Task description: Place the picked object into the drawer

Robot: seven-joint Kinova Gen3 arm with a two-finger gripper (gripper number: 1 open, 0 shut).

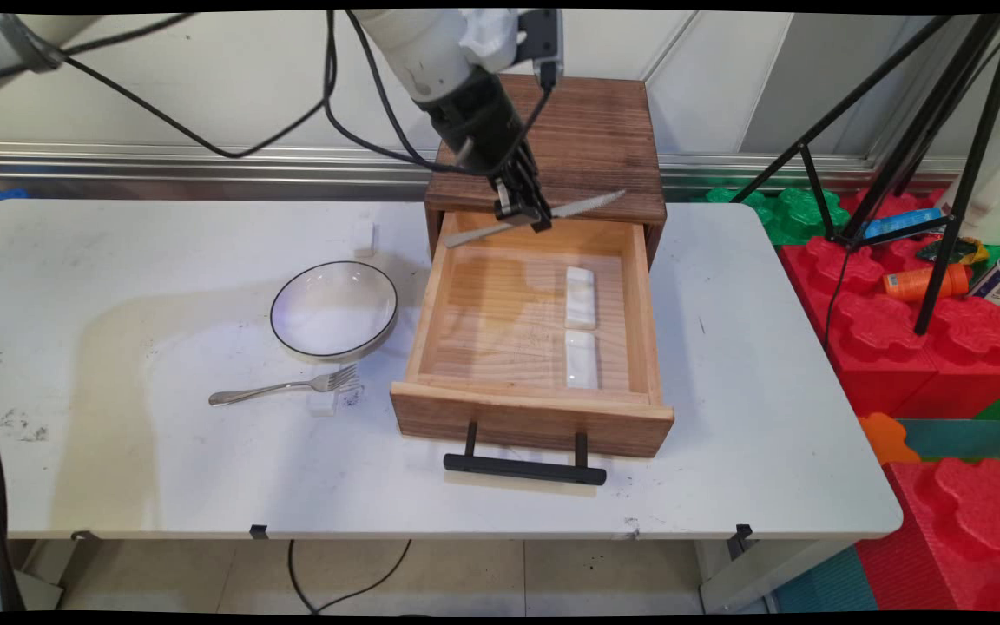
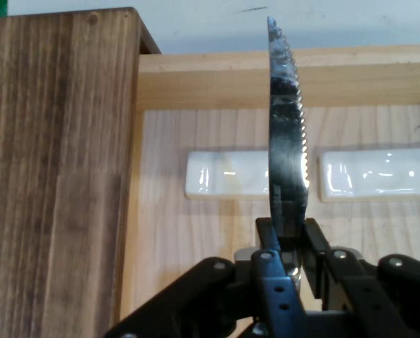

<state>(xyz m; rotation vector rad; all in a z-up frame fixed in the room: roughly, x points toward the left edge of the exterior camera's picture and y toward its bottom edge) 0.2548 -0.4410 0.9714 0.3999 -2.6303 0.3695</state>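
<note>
A fork (image 1: pixel 285 387) lies on the white table (image 1: pixel 118 451) at the left, just below a bowl (image 1: pixel 334 309). Right of them stands the open wooden drawer (image 1: pixel 430 304) with two white rests (image 1: pixel 580 297) inside. Above its back end, the gripper (image 1: pixel 524 211) pinches a serrated knife (image 1: pixel 582 206) mid-length, blade pointing right.

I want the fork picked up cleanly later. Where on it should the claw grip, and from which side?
Probably the fork at mid-handle, from straight above, claw closing across its width. It lies flat on the table, tines propped on a small white block near the bowl, so the handle end is clearer. The claw currently holds a knife.
</note>
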